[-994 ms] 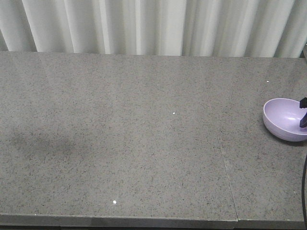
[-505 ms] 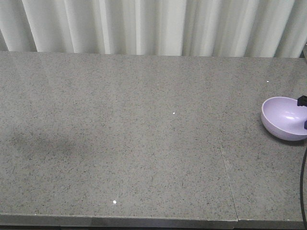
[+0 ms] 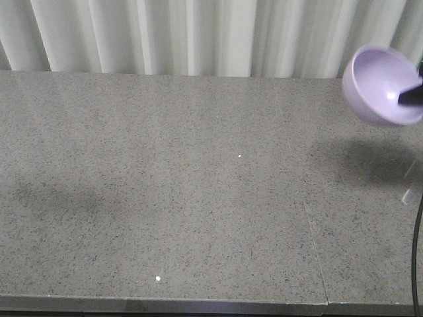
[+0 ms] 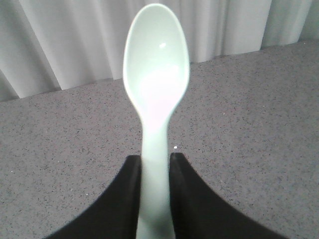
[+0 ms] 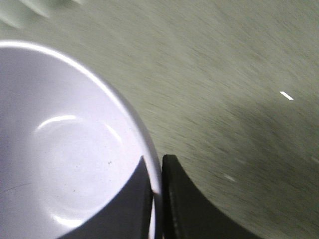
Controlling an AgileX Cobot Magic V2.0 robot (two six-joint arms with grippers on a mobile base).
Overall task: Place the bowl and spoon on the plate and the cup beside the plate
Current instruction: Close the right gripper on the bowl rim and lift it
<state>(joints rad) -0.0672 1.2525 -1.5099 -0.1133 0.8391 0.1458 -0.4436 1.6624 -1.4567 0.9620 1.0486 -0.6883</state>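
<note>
The lavender bowl (image 3: pixel 380 84) hangs in the air at the far right of the front view, tilted with its opening toward the camera. My right gripper (image 5: pixel 157 172) is shut on the bowl's (image 5: pixel 65 149) rim, one finger inside and one outside. In the left wrist view the pale mint spoon (image 4: pixel 156 94) points away, scoop up, above the grey counter. My left gripper (image 4: pixel 155 162) is shut on its handle. The plate and the cup are out of view.
A grey speckled counter (image 3: pixel 185 191) fills the front view, with a seam (image 3: pixel 312 231) running toward the front right. White pleated curtains (image 3: pixel 198 33) hang behind it. The bowl's shadow (image 3: pixel 370 162) lies on the counter at the right.
The bowl was resting on the counter at the right edge with the right gripper at its rim. It is now lifted well above the counter and tilted.
</note>
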